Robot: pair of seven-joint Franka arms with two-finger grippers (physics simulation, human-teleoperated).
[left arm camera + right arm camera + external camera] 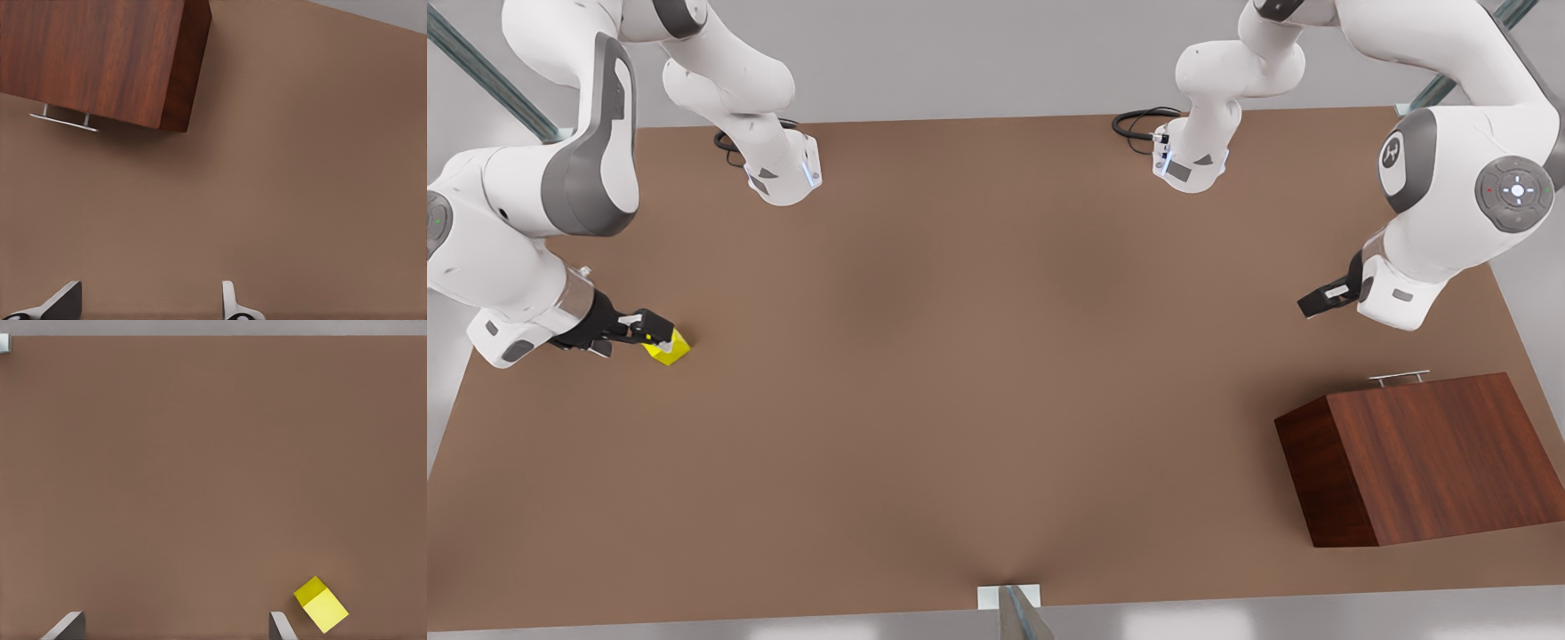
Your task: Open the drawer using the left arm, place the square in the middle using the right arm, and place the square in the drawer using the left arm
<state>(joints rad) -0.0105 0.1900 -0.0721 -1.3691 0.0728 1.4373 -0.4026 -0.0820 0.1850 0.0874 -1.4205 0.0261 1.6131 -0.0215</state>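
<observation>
The square (669, 348) is a small yellow cube lying on the brown tabletop at the front view's left. My right gripper (655, 332) hovers right at it, open. In the right wrist view the square (321, 604) lies just outside one fingertip (280, 627), not between the two. The wooden cabinet (1423, 453) stands at the front view's right, its silver drawer handle (1399, 378) close against its far face. My left gripper (1319, 302) hangs open, well short of that handle (63, 120). The middle (978, 338) of the table is bare brown surface.
Both arm bases (783, 173) (1190, 164) stand at the table's far edge with black cables beside them. A small metal bracket (1009, 600) sits at the near edge. The cabinet (100, 57) rests near the table's right edge.
</observation>
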